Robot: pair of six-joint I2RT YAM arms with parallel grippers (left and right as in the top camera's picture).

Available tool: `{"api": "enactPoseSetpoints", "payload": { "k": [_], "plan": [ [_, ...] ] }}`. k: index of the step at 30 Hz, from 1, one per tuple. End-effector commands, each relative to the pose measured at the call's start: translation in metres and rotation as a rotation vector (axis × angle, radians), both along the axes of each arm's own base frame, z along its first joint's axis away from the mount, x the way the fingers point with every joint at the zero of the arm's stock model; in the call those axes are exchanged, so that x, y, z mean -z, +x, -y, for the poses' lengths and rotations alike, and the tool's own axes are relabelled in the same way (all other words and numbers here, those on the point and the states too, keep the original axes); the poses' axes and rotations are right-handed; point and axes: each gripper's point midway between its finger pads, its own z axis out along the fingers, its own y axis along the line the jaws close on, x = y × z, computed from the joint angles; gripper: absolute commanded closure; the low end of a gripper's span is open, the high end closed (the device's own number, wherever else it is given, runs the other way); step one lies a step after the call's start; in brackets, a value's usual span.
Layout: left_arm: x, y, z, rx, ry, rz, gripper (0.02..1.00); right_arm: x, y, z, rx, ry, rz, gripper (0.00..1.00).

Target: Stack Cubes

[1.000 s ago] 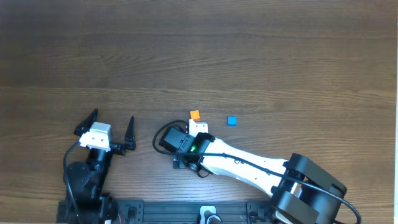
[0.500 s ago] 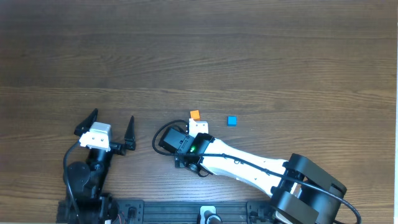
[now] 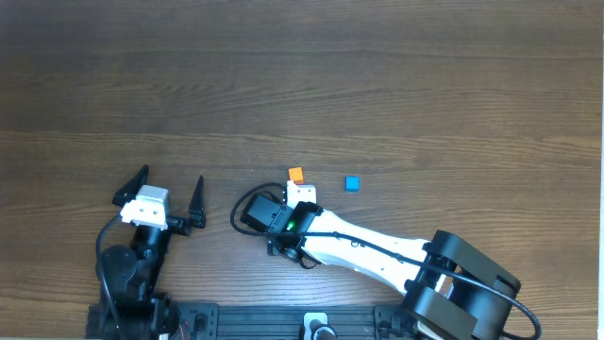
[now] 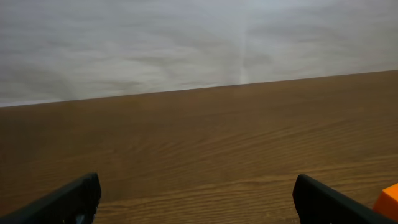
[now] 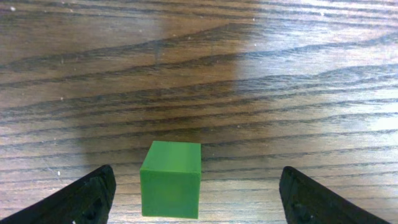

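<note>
The green cube [image 5: 170,179] lies between the right gripper's [image 5: 196,190] spread fingers.

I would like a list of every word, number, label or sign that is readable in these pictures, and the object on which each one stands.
There is no readable text in any view.
green cube: plain faces, no print.
orange cube and blue cube: no marks seen, but too small to be sure.
right arm: a green light, no legible label.
wooden table: grain only.
</note>
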Motion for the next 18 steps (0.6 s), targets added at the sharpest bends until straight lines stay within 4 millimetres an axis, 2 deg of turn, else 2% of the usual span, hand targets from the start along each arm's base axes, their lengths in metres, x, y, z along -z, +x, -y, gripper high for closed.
{"api": "enactPoseSetpoints", "payload": {
  "k": [1,11,18],
  "plan": [
    [0.0017,0.0000,0.0000,-0.001,0.014,0.002,0.020,0.0037,-0.0006,0.0022,-0.005,-0.021,0.011,0.215],
    [0.0017,0.0000,0.0000,-0.001,0.014,0.002,0.020,0.0038,-0.0025,0.0008,-0.012,-0.020,0.011,0.351],
    [0.0016,0.0000,0.0000,-0.001,0.014,0.002,0.018,0.0038,-0.0063,-0.0024,-0.008,-0.012,0.009,0.389]
  ]
}}
